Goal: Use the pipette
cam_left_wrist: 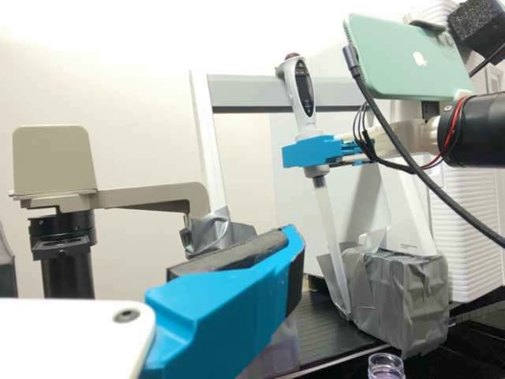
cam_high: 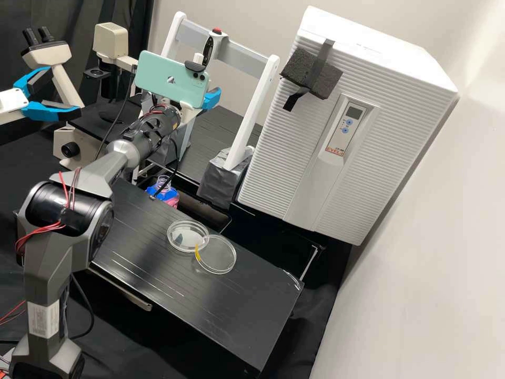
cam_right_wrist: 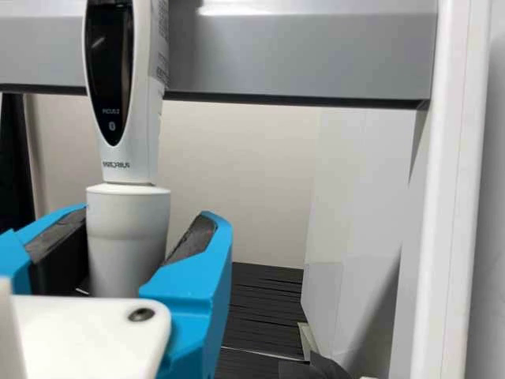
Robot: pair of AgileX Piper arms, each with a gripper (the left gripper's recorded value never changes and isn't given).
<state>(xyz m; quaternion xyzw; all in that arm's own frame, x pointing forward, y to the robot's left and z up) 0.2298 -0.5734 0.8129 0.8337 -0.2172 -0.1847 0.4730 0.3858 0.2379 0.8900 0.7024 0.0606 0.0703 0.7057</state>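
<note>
A white pipette (cam_left_wrist: 304,103) hangs upright in front of the crossbar of a white and grey stand (cam_high: 247,58), with its long tip (cam_left_wrist: 331,253) pointing down. My right gripper (cam_high: 209,98) is shut on the pipette's barrel (cam_right_wrist: 126,229), just under the handle. Its blue fingers (cam_right_wrist: 197,260) sit on either side of the barrel. A mint green phone (cam_high: 171,79) is mounted above that wrist. My left gripper (cam_high: 50,95) is open and holds nothing. It hovers at the far left near the microscope, well away from the pipette. One of its blue fingers (cam_left_wrist: 229,304) shows in the left wrist view.
Two clear petri dishes (cam_high: 187,234) (cam_high: 216,254) lie on a black platform (cam_high: 221,310), a small yellow piece (cam_high: 197,252) between them. A blue and pink container (cam_high: 165,192) stands behind it. A microscope (cam_high: 60,84) is at back left. A large white appliance (cam_high: 347,121) fills the right.
</note>
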